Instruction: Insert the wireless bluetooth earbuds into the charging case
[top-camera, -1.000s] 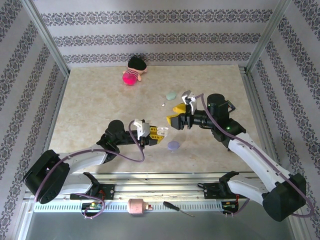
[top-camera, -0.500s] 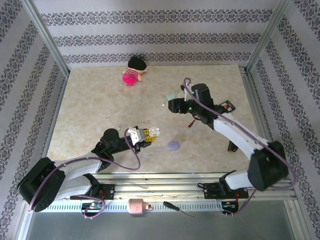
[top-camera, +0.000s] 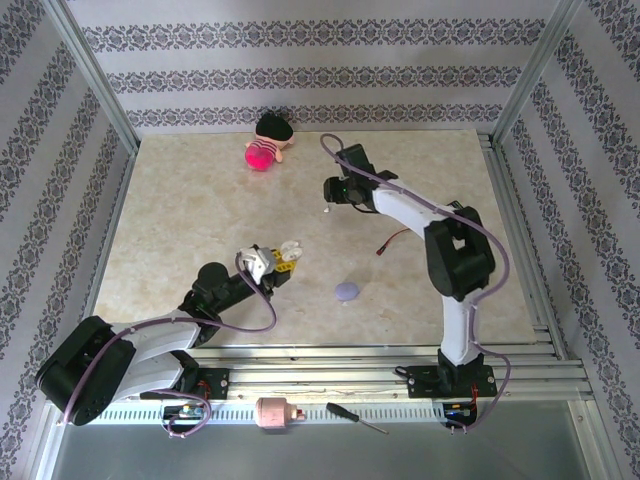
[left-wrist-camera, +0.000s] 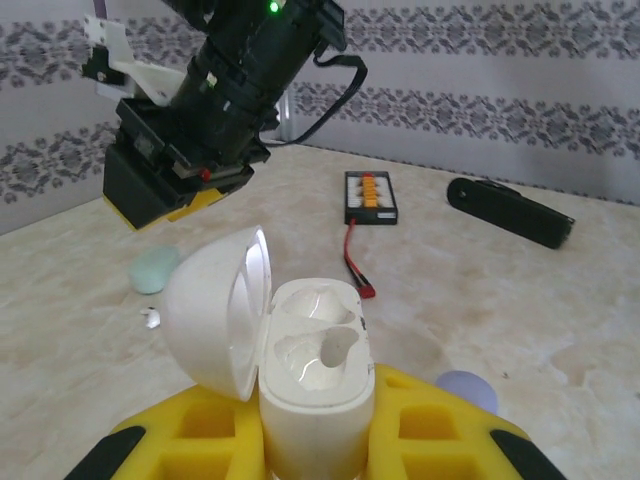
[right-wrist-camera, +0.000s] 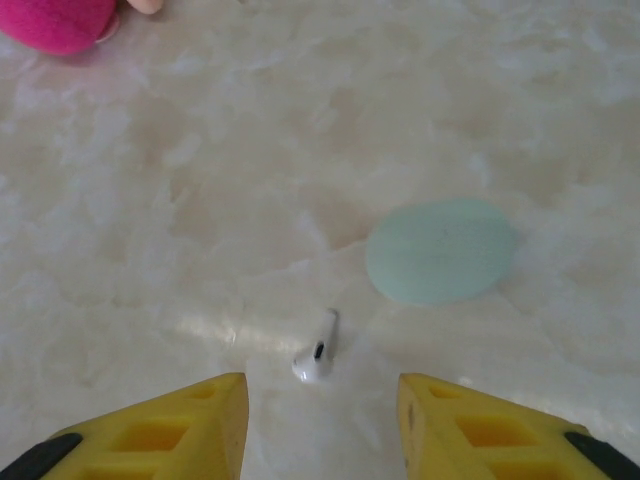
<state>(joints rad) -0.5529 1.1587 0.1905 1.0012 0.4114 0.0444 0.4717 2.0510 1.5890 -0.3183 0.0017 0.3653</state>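
- Over the beige marble tabletop (top-camera: 180, 200), my left gripper (top-camera: 284, 254) is clamped on the white oval plastic charging case (left-wrist-camera: 312, 400), its lid open.
- My right gripper (right-wrist-camera: 320, 430) hovers with fingers spread.
- A mint oval case (right-wrist-camera: 440, 250) lies at 2 o'clock from the tiny glossy white earbud (right-wrist-camera: 316, 352), which lies on the tabletop at 12 o'clock of those fingers.

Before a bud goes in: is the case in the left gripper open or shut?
Open. The case stands upright in the left gripper, lid swung back, wells exposed.
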